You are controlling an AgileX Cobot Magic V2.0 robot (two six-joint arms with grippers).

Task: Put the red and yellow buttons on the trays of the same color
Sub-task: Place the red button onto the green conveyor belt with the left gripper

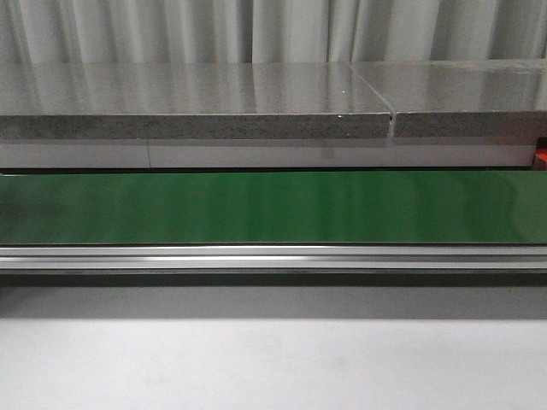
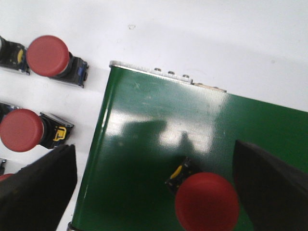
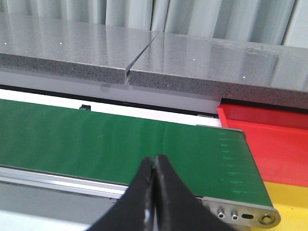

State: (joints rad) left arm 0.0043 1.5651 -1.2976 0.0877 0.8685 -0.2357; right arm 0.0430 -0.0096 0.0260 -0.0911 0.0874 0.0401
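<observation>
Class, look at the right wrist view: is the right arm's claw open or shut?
Shut. The right claw shows its two black fingers pressed together to a point, nothing between them, above the green belt.

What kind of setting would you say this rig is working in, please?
Probably an industrial sorting bench: a green conveyor belt carries a red mushroom-head push button, with a red plastic tray at the belt's end and grey stone-look slabs behind.

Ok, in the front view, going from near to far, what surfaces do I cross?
Pale grey tabletop → silver aluminium rail → glossy green conveyor belt → white ledge strip → speckled grey stone slab → grey pleated curtain.
</observation>
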